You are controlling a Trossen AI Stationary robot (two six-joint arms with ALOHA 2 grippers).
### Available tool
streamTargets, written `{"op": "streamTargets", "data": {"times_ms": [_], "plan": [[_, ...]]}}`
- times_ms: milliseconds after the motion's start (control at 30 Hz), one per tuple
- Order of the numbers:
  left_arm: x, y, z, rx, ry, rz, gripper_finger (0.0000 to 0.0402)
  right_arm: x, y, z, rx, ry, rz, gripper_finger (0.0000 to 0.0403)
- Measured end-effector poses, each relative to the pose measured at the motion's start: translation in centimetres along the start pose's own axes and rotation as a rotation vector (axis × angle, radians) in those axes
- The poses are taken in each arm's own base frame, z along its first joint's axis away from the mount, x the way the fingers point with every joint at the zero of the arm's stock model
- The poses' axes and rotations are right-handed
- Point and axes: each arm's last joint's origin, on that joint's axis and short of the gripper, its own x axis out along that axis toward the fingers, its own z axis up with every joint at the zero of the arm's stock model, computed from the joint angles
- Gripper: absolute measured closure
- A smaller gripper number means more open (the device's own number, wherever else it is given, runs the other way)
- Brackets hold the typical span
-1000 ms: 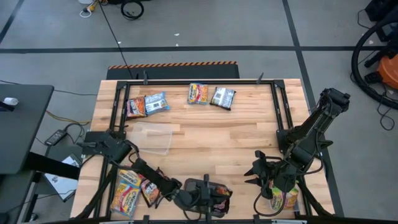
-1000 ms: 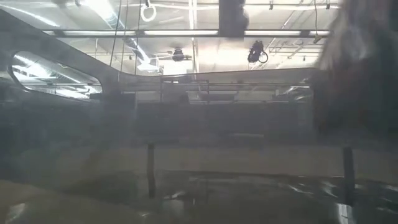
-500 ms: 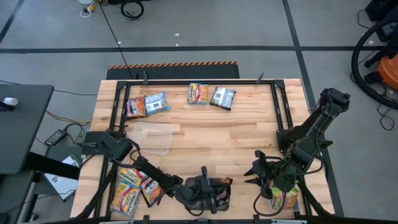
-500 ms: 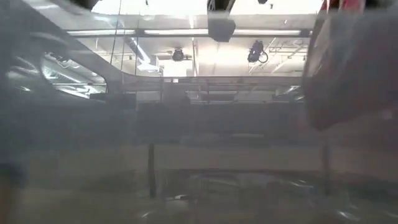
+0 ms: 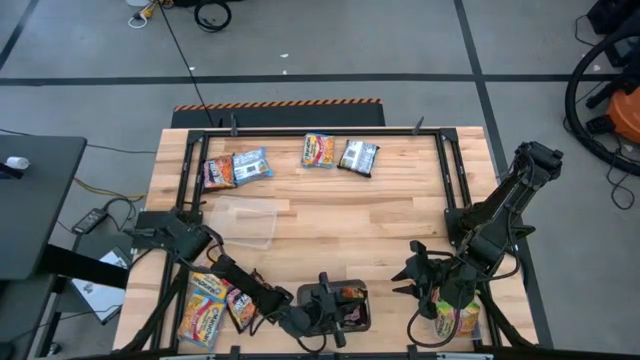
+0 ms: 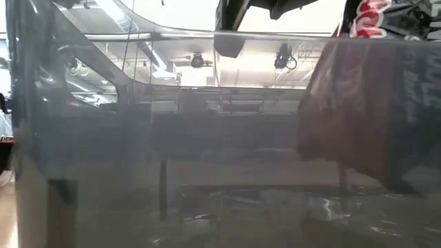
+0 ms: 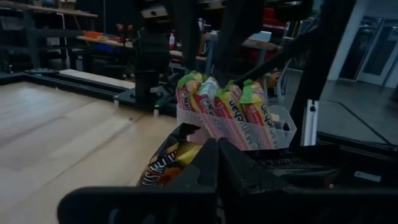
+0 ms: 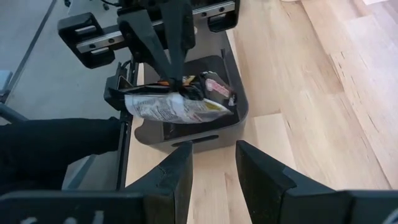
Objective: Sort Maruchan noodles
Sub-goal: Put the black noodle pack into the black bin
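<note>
My left gripper (image 5: pixel 335 303) hangs over the grey tray (image 5: pixel 362 318) at the table's near edge, shut on a dark brown-black noodle packet (image 8: pixel 174 107). The tray beneath it is empty. My right gripper (image 8: pixel 211 165) is open and empty near the right near corner, pointing toward the tray. Under that arm a clear tub holds yellow-green packets (image 5: pixel 455 320), which also show in the left wrist view (image 7: pixel 227 112). Several more packets lie flat along the far edge (image 5: pixel 318 150) and at the near left (image 5: pixel 205 305). My left gripper pinches the dark packet between its two fingers at the packet's upper edge (image 8: pixel 181 94), pointing roughly level. The packet hangs lifted clear over the grey tray, spread sideways below the fingers. The left wrist view shows its dark face (image 7: pixel 163 169) below the shut fingertips.
An empty clear tub (image 5: pixel 245 220) lies on the wood left of centre. Black rails (image 5: pixel 445 170) frame the table's left, far and right sides. The low view looks through a clear tub wall, with the held packet (image 6: pixel 372 103) at its upper right.
My left gripper, still shut on the dark packet, has shifted a little toward the far edge over the grey tray. In the low view the packet has come further into sight and now shows larger. My right arm has kept still.
</note>
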Motion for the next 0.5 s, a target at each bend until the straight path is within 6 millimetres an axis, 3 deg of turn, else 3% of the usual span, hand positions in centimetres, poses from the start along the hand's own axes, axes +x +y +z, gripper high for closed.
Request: {"op": "streamTargets", "data": {"times_ms": [333, 500], "plan": [[0.97, 0.88, 0.15, -0.061, -0.006, 0.033, 0.0395, -0.01, 0.35, 0.33, 0.029, -0.030, 0.033, 0.0275], [0.82, 0.84, -0.28, -0.040, 0.025, 0.036, 0.0376, -0.01, 0.41, 0.39, 0.032, -0.035, 0.039, 0.0275]]}}
